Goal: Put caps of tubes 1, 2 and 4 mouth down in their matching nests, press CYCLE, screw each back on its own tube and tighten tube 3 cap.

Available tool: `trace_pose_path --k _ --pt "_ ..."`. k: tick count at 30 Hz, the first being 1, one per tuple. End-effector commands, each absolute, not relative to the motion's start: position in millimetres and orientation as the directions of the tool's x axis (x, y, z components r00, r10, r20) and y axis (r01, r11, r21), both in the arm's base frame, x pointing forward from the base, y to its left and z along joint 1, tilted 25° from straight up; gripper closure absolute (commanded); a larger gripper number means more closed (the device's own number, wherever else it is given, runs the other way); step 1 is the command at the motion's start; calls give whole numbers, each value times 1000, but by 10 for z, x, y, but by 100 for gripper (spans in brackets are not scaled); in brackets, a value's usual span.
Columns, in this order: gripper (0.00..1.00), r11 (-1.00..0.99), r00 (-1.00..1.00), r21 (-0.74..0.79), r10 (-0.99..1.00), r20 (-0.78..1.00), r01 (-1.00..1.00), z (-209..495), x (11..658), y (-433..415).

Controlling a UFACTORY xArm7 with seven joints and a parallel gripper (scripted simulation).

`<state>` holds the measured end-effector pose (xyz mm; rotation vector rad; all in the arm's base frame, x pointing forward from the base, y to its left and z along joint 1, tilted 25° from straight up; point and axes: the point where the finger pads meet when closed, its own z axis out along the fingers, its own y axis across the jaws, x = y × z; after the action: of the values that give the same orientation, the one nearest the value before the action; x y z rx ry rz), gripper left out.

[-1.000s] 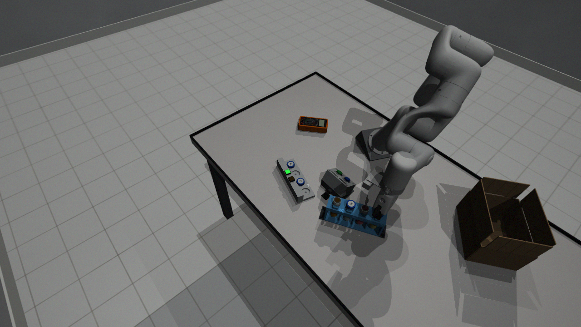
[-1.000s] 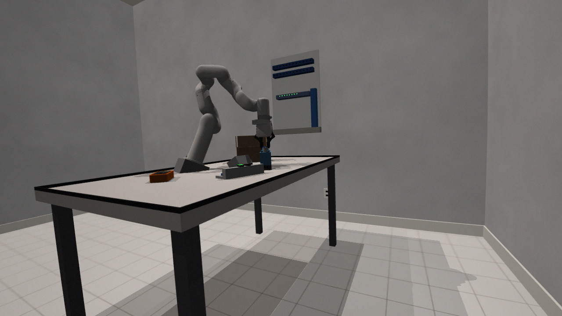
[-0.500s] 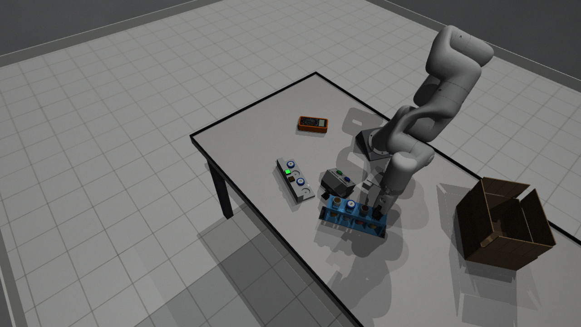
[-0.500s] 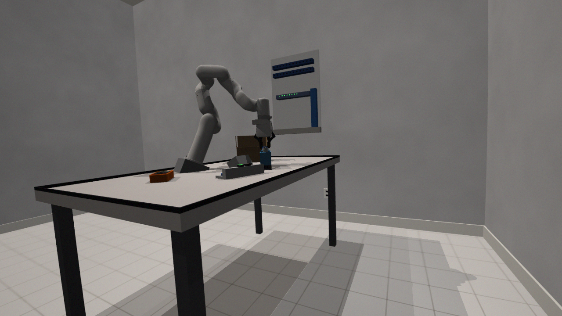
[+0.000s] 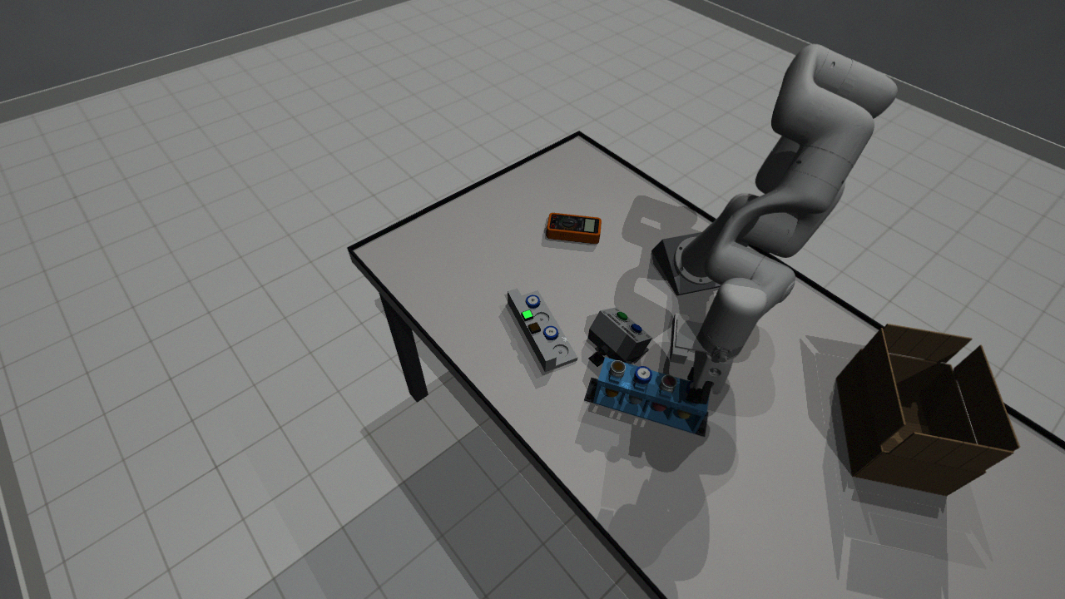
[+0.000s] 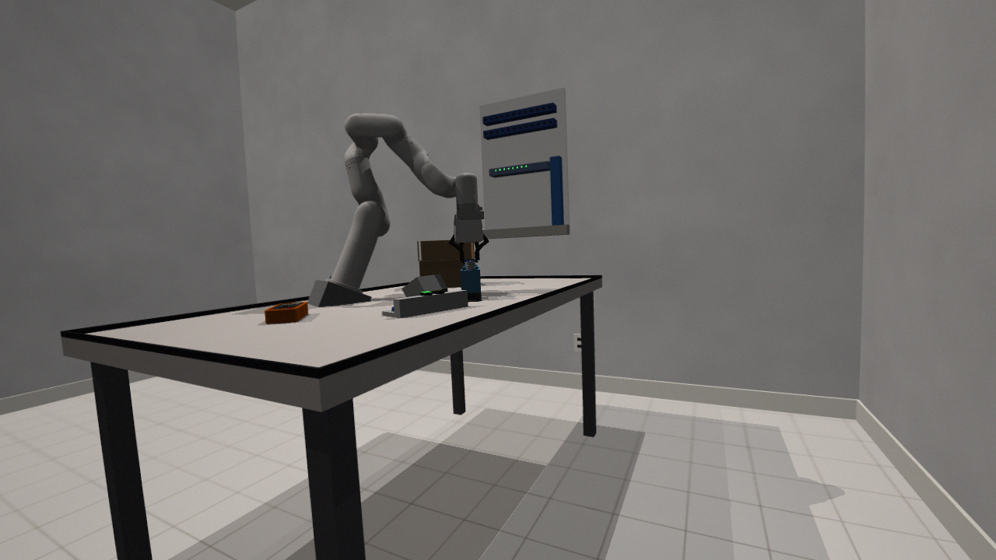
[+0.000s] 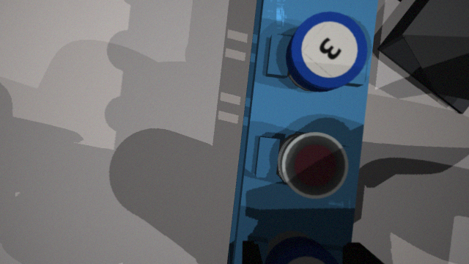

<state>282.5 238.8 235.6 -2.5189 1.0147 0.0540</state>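
Top view: gripper (image 5: 700, 383) is down over the end tube of the blue decapping station (image 5: 674, 420), nearest the arm's side. By the order of the row this should be tube 1. Next along are an open tube (image 5: 667, 383), a capped one (image 5: 641, 376) and another open one (image 5: 616, 366). Green lamp (image 5: 527, 314) is lit on the cap tray (image 5: 558, 357), and two blue-rimmed caps (image 5: 532, 299) (image 5: 551, 332) sit in nests, numbers unreadable. Judged step: screwing cap 1 back on.

Exterior view: wrist is vertical above the station (image 6: 471, 281), and the fingers reach the tube top.

Wrist view: cap 1 (image 7: 297, 251), a dark blue round rim, sits at the bottom edge between black fingertips. The fingers are slightly spread on either side of it and, as I judge, not pinching. To do it well, stay centred on the tube axis, close squarely on the rim, turn until it stops, and avoid side load that could cross the thread. Cap 3 (image 7: 328, 49) has a glossy blue ring and a flat white disc printed "3". The open tube 2 (image 7: 283, 165) has a thin pale rim over dark red contents. The station's top is smooth blue with square seats.
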Motion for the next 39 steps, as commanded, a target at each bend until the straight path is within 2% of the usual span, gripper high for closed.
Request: trace_pose_path --k 1,4,11,12,24,29,39 --pt "54 -753 847 -405 -517 -123 -518 2375 2836 2391" --pt "54 -803 897 -416 -435 -80 -426 2375 2836 2391" --pt "54 -803 897 -416 -435 -80 -426 2375 2836 2390" --pt "100 -803 897 -416 -435 -80 -426 2375 2837 2390" --pt "100 -803 897 -416 -435 -80 -427 2376 2837 2390" --pt "100 -756 850 -406 -513 -121 -514 2374 2837 2391" --pt "100 -547 635 -344 -732 -247 -763 2369 2838 2393"
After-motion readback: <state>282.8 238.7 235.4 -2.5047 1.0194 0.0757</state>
